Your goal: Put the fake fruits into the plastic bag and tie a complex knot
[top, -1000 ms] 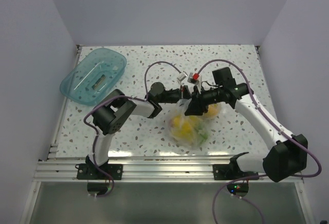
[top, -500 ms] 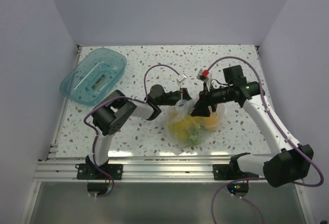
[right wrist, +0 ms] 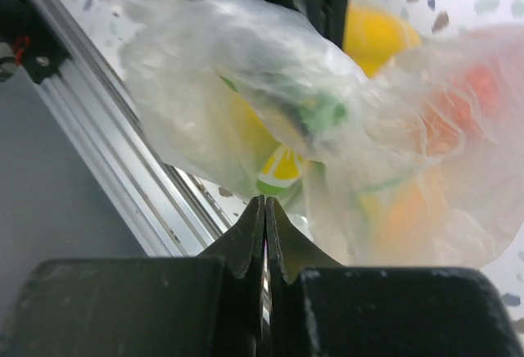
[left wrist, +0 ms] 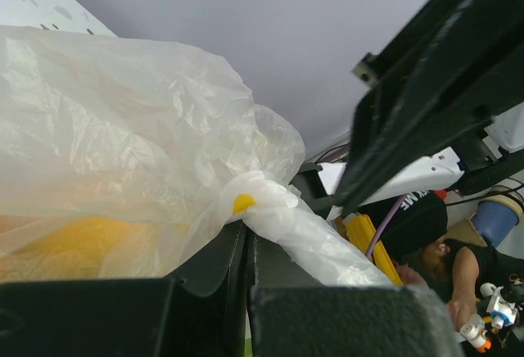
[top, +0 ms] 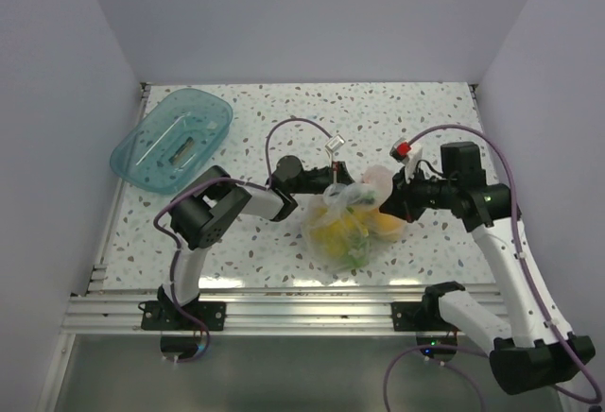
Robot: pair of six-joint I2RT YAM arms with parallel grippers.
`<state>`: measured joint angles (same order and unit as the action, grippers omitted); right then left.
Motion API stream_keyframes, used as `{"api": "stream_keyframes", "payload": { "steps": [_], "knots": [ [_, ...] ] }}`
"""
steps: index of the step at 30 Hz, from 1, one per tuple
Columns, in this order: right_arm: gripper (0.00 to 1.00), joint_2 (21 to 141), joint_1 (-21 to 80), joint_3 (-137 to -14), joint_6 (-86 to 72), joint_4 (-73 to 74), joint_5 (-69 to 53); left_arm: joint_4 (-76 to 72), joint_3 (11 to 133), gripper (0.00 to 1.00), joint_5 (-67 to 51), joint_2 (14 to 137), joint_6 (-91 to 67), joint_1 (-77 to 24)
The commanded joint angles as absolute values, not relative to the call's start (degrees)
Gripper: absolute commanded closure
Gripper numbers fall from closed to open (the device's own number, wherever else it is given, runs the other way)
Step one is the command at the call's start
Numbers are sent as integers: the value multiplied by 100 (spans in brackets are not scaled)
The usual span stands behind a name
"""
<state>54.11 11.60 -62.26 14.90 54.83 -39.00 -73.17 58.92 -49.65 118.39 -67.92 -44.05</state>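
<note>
The plastic bag (top: 342, 231) lies at the table's middle front with the fake fruits (top: 336, 234) inside, yellow, green and orange showing through. My left gripper (top: 328, 191) is at the bag's top left, shut on a twisted strand of the plastic bag (left wrist: 282, 218). In the left wrist view the gripper (left wrist: 246, 230) has its jaws together, and a yellow fruit (left wrist: 74, 238) shows through the film. My right gripper (top: 397, 206) is at the bag's right, shut on nothing. In the right wrist view the gripper (right wrist: 264, 201) is closed below the bag (right wrist: 246, 70), with yellow (right wrist: 372, 38) and orange-red (right wrist: 471, 95) fruit inside.
A teal translucent oval tray (top: 142, 162) sits at the back left of the speckled table. Purple cables loop over both arms. The metal rail (top: 284, 310) runs along the near edge, and walls stand on the left, right and back.
My right arm has swung to the right, away from the left gripper. The left gripper has stayed almost still at the bag's top.
</note>
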Motion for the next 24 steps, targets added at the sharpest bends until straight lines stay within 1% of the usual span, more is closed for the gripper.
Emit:
{"api": "stream_keyframes", "payload": {
  "steps": [1,4,5,7,18,24],
  "knots": [
    [100,5729,1151,-5942,1336,5214,-3104,-8226,6126,100,-4939,11566,-6732,-4430],
    [100,6028,1151,-5863,1248,4898,-2717,-8235,6135,100,-4948,11566,-6724,-4430],
    [100,6055,1151,-5801,1152,4765,-2446,-8235,6135,100,-4948,11566,-6724,-4430],
    [100,6038,1151,-5740,1038,4406,-2312,-8244,6126,100,-4957,11566,-6724,-4438],
    [100,5634,1151,-5327,264,3244,-2452,-8288,6082,100,-4922,11601,-6724,-4438],
    [100,5774,1283,-5159,114,2839,-2566,-8297,6126,100,-4939,11619,-6732,-4438]
  ]
}}
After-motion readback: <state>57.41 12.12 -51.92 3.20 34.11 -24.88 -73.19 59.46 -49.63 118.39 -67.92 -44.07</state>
